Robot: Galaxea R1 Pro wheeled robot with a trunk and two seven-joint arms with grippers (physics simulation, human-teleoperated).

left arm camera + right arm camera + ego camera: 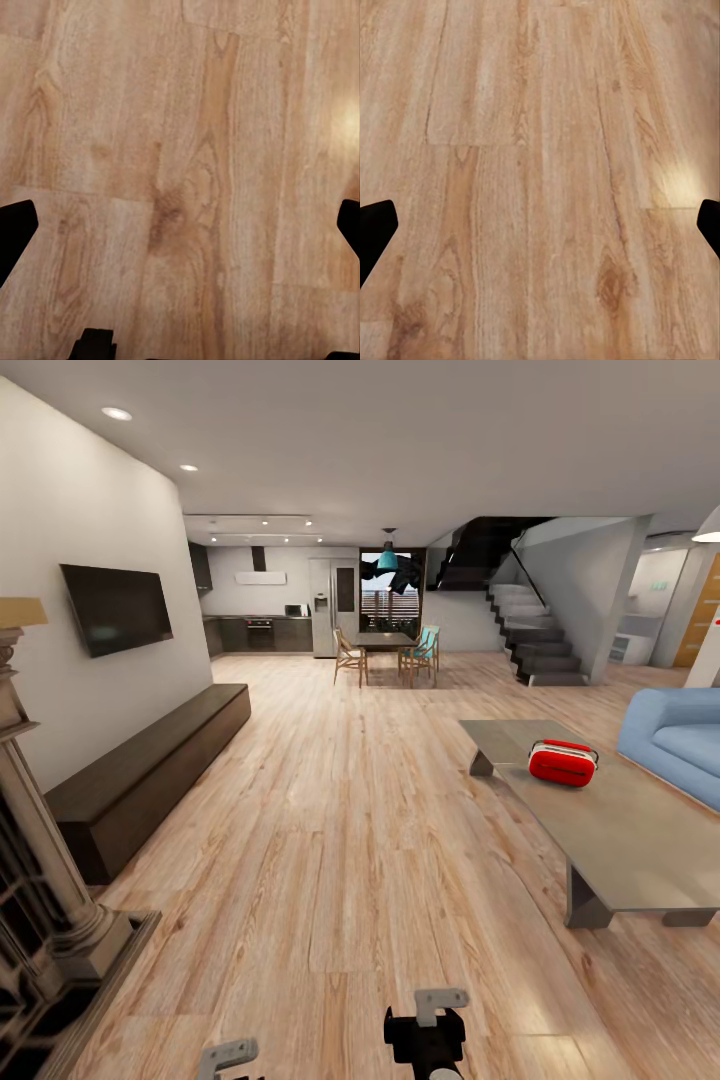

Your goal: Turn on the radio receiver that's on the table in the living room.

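Note:
The radio receiver [562,761], a glossy red rounded box with a white band, lies on the far part of the grey low table [640,840] at the right of the head view. Both arms hang low at the picture's bottom edge, well short of the table: the left arm [228,1054] and the right arm [428,1028]. My left gripper [180,225] is open over bare wood planks, its dark fingertips [15,225] wide apart. My right gripper [540,229] is open too, above the floor, holding nothing.
A blue sofa [680,735] stands behind the table. A long dark bench [150,775] runs under the wall TV [115,607] on the left. A stone column [40,840] stands close at the near left. Dining table with chairs [385,650] and stairs [535,635] lie far back.

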